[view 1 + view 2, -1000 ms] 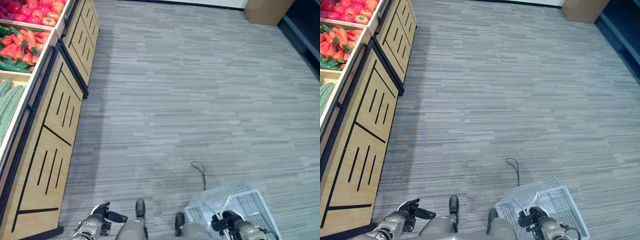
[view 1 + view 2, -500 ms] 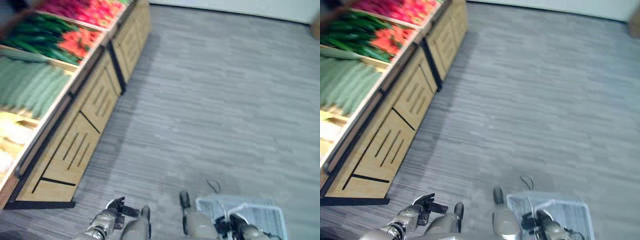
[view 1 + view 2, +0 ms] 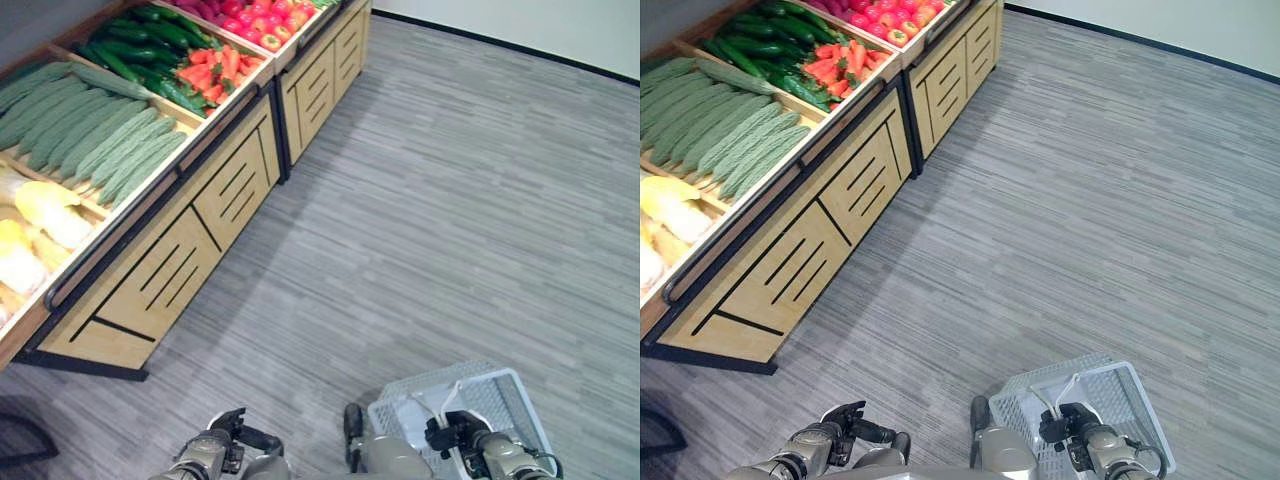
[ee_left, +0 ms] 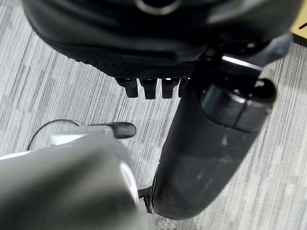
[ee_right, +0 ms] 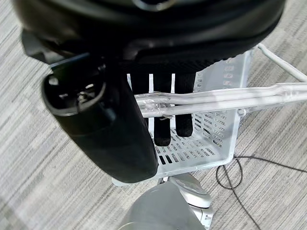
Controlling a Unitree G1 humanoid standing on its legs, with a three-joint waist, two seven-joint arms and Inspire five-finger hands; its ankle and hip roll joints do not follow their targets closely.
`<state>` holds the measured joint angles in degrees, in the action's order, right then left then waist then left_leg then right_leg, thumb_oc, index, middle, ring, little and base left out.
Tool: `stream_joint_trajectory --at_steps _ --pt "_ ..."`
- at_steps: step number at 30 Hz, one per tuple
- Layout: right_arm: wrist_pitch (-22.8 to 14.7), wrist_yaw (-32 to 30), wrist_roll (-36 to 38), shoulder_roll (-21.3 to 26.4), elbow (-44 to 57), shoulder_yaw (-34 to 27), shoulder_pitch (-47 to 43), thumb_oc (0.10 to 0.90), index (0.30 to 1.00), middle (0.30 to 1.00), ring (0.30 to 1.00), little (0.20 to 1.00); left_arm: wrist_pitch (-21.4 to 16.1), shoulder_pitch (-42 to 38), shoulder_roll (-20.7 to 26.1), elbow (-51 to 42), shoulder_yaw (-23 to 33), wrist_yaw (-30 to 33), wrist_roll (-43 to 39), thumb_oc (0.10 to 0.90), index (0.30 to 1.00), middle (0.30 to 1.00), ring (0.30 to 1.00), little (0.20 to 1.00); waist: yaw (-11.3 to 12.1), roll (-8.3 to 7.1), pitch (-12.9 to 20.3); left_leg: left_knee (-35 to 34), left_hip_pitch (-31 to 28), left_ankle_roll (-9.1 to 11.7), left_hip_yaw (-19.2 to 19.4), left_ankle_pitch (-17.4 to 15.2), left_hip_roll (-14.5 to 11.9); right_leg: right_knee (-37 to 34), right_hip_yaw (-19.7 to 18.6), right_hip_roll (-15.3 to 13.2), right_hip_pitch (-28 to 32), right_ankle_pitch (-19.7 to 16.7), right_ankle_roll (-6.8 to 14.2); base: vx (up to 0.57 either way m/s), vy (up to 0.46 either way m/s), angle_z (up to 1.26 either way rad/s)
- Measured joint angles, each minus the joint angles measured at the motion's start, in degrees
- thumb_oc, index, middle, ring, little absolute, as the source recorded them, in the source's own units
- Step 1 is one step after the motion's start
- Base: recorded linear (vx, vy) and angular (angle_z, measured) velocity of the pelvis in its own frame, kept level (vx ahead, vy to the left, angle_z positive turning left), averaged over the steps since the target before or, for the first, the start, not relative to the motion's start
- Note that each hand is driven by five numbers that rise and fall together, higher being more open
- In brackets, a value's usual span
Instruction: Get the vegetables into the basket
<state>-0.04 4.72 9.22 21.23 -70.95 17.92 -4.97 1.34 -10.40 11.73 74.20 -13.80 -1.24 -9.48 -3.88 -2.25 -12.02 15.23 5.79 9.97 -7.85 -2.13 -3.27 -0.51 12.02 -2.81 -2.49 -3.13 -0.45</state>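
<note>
White plastic basket (image 3: 1110,400) hangs by its handle from the curled right hand (image 3: 1072,424); vegetables (image 3: 120,150) lie far forward-left, nearer the relaxed, empty left hand (image 3: 222,444).

the produce stand (image 3: 190,250) runs off the left edge of the frame, so its pale yellow vegetables (image 3: 30,220) are cut short there. the red produce (image 3: 885,15) at the top edge is cropped and too small to name, perhaps peppers. the white basket (image 3: 1120,400) is partly hidden behind the right robot hand (image 3: 1072,425).
</note>
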Motion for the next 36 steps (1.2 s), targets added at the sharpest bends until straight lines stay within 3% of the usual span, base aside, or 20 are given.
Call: stream_joint_trajectory --at_steps 1,2,3,5,7,9,10,11,13,19,24,25,26,27,28,30,31,33,34,36 --pt "-0.1 0.0 -0.1 -0.2 -0.6 -0.2 1.7 0.4 0.3 0.3 0.3 0.3 0.0 -0.4 -0.4 -0.1 -0.2 -0.2 0.0 0.9 1.0 1.0 1.0 1.0 -0.3 -0.85 0.3 -4.7 2.2 -0.8 15.5 0.9 -4.3 -2.1 4.2 -1.2 1.4 1.2 -1.9 0.06 0.081 1.85" --pt "0.2 0.0 -0.1 -0.4 -0.8 -1.1 2.6 0.4 0.3 0.3 0.3 0.3 -0.2 -1.1 -0.8 -0.6 -0.8 -0.3 0.0 0.9 1.0 1.0 1.0 1.0 -0.1 -0.81 0.4 -12.1 3.7 -1.3 25.6 3.3 -8.1 -3.4 5.8 -0.7 1.4 1.2 -1.6 0.11 0.127 1.44" --pt "0.6 -0.1 -0.1 -0.6 -1.8 -2.0 2.1 0.4 0.3 0.3 0.3 0.3 -0.5 -0.9 -0.3 -2.7 -1.3 -0.3 0.3 0.9 1.0 1.0 1.0 1.0 1.2 -0.51 0.4 -15.8 4.7 -1.5 25.9 4.6 -10.0 -3.5 5.4 -0.2 0.9 1.0 -1.2 0.14 0.168 0.6" --pt "0.4 -0.2 -0.3 -0.6 -2.0 -2.1 1.4 0.4 0.3 0.3 0.3 0.3 0.1 -0.7 0.3 -2.3 -1.3 -0.3 0.7 0.9 1.0 1.0 1.0 1.0 1.4 -0.22 0.6 -19.2 4.5 -0.5 25.8 7.3 -11.8 -4.7 5.1 0.4 1.7 0.1 0.8 0.2 0.251 -0.08" --pt "0.3 -0.3 -0.4 -0.4 -1.8 -2.1 0.9 0.4 0.3 0.3 0.3 0.3 0.4 -0.1 0.3 -2.0 -1.1 -0.3 1.3 0.9 1.0 1.0 1.0 1.0 1.3 0.16 0.7 -18.7 3.7 -0.6 25.5 8.5 -11.5 -4.5 4.6 0.5 1.8 0.1 1.1 0.17 0.281 -0.31" --pt "0.4 -0.3 -1.0 0.1 -1.7 -1.9 2.0 0.4 0.3 0.3 0.3 0.3 0.4 1.9 0.1 -2.1 1.0 -0.5 1.6 0.9 1.0 1.0 1.0 1.0 1.3 0.96 1.2 -18.9 -0.9 -2.4 23.6 9.1 -9.0 -4.4 2.8 0.2 3.5 -0.3 3.7 0.12 0.285 -0.48" --pt "0.3 -0.6 -1.6 -0.2 -1.2 -1.9 2.6 0.4 0.3 0.3 0.3 0.3 0.3 1.8 0.3 -1.6 1.0 -0.5 1.7 0.9 1.0 1.0 1.0 1.0 1.5 0.32 1.1 -18.5 -1.2 -4.2 24.1 11.3 -7.7 -3.0 2.2 -1.1 3.2 0.4 4.7 0.07 0.248 -0.11" --pt "0.4 -0.3 -1.9 -1.2 -0.8 -1.9 3.3 0.4 0.3 0.3 0.3 0.3 0.2 1.3 1.4 -1.6 1.0 -0.4 1.8 0.9 1.0 1.0 1.0 1.0 1.6 -1.88 1.2 -17.7 -1.1 -6.2 24.5 10.0 -5.0 0.3 1.4 -4.2 1.5 1.0 5.7 0.05 0.221 0.02" --pt "0.7 -0.2 -2.2 -3.0 -0.7 -1.5 3.4 0.4 0.3 0.3 0.3 0.3 0.2 1.1 3.6 -1.6 1.1 -0.3 1.9 0.9 1.0 1.0 1.0 1.0 2.4 -3.65 1.1 -17.4 -1.5 -8.7 25.6 8.3 -1.4 4.1 -0.9 -7.9 -0.2 1.6 6.4 0.07 0.215 -0.01" --pt "0.7 0.1 -2.2 -3.7 -0.6 -1.3 2.3 0.4 0.3 0.3 0.3 0.3 0.4 0.5 8.8 -1.2 2.8 1.1 1.8 0.9 1.0 1.0 1.0 1.0 5.9 -6.09 -0.2 -16.6 -2.5 -10.1 25.2 5.2 0.8 8.0 -2.3 -10.2 -0.8 0.7 8.2 0.05 0.124 0.02" --pt "0.8 0.2 -2.1 -3.7 -0.6 -1.2 1.6 0.4 0.3 0.3 0.3 0.3 0.6 0.4 8.2 0.0 2.6 1.2 1.7 0.9 1.0 1.0 1.0 1.0 5.6 -5.59 -1.2 -17.4 -3.6 -11.6 22.3 4.7 0.7 19.9 -6.4 -10.4 -5.0 0.5 9.0 0.09 0.075 0.22" --pt "0.8 0.1 -2.1 -3.4 -0.4 -1.1 1.2 0.4 0.3 0.3 0.3 0.3 0.6 0.3 8.1 -0.1 2.2 1.1 1.7 0.9 1.0 1.0 1.0 1.0 5.5 -4.81 -1.9 -18.5 -4.6 -13.0 21.0 5.3 1.2 26.2 -9.0 -10.2 -8.7 1.8 10.8 0.11 -0.023 0.45" --pt "0.6 0.2 -2.1 -3.4 -0.1 -1.1 1.2 0.4 0.3 0.3 0.3 0.3 0.8 0.3 8.0 0.0 2.2 1.1 1.7 0.9 1.0 1.0 1.0 1.0 4.7 -4.9 -1.8 -19.2 -4.7 -13.0 20.3 5.4 1.4 25.4 -10.8 -10.3 -9.8 3.4 12.3 0.18 -0.055 0.46" --pt "0.4 0.5 -2.0 -3.7 0.5 -1.0 1.2 0.4 0.3 0.3 0.3 0.3 0.8 0.3 8.0 0.0 2.0 1.2 1.7 0.9 1.0 1.0 1.0 1.0 4.5 -5.17 -1.9 -19.6 -5.0 -13.0 19.4 5.4 1.8 20.3 -11.0 -10.4 -10.1 3.5 12.4 0.25 -0.075 0.6" --pt "0.2 0.5 -2.0 -3.8 0.8 -0.9 0.7 0.4 0.3 0.3 0.3 0.3 0.8 0.0 7.4 0.2 2.1 1.3 1.7 0.9 1.0 1.0 1.0 1.0 4.3 -5.25 -2.3 -19.7 -5.1 -13.0 18.4 5.4 2.1 8.1 -10.9 -9.7 -10.8 2.1 12.2 0.32 -0.118 0.54" --pt "-0.1 0.3 -1.9 -3.9 0.8 -0.8 0.6 0.4 0.3 0.3 0.3 0.3 0.8 0.1 7.5 0.8 2.3 1.3 1.7 0.9 1.0 1.0 1.0 1.0 3.1 -5.29 -2.6 -19.8 -6.0 -13.0 16.1 5.4 2.3 0.7 -10.7 -9.1 -10.7 -1.5 11.7 0.31 -0.14 0.68" --pt "-0.2 0.4 -1.4 -4.2 1.2 -0.8 1.0 0.4 0.3 0.3 0.3 0.3 0.8 0.3 6.9 1.7 2.8 1.4 1.7 0.9 1.0 1.0 1.0 1.0 2.7 -5.33 -2.7 -19.6 -7.1 -11.5 14.1 4.4 1.9 -3.6 -11.5 -7.9 -10.5 -4.6 11.7 0.18 -0.107 0.9" --pt "-0.2 0.6 -1.4 -5.3 1.6 -1.4 1.8 0.4 0.3 0.3 0.3 0.3 0.8 0.5 7.7 2.3 2.8 1.3 1.7 0.9 1.0 1.0 1.0 1.0 1.6 -6.93 -2.4 -19.8 -8.2 -9.1 10.3 3.8 2.1 -4.4 -12.4 -7.1 -8.6 -3.9 11.6 0.14 -0.117 1.09" --pt "-0.2 0.3 -1.4 -5.3 1.2 -1.6 1.8 0.4 0.3 0.3 0.3 0.3 0.7 0.7 6.9 2.2 2.8 1.5 1.7 0.9 1.0 1.0 1.0 1.0 1.3 -5.74 -3.1 -20.2 -9.3 -7.9 9.1 3.6 0.7 -3.4 -13.2 -5.6 -7.2 -6.7 11.0 0.1 -0.127 0.95" --pt "0.1 0.3 -1.4 -4.4 0.6 -1.2 1.6 0.4 0.3 0.3 0.3 0.3 0.3 1.7 5.1 0.9 2.6 1.3 1.6 0.9 1.0 1.0 1.0 1.0 1.4 -2.97 -2.9 -18.8 -9.7 -6.4 6.6 2.8 -2.9 -2.6 -14.3 -1.3 -5.6 -6.7 9.0 0.08 -0.24 0.6"
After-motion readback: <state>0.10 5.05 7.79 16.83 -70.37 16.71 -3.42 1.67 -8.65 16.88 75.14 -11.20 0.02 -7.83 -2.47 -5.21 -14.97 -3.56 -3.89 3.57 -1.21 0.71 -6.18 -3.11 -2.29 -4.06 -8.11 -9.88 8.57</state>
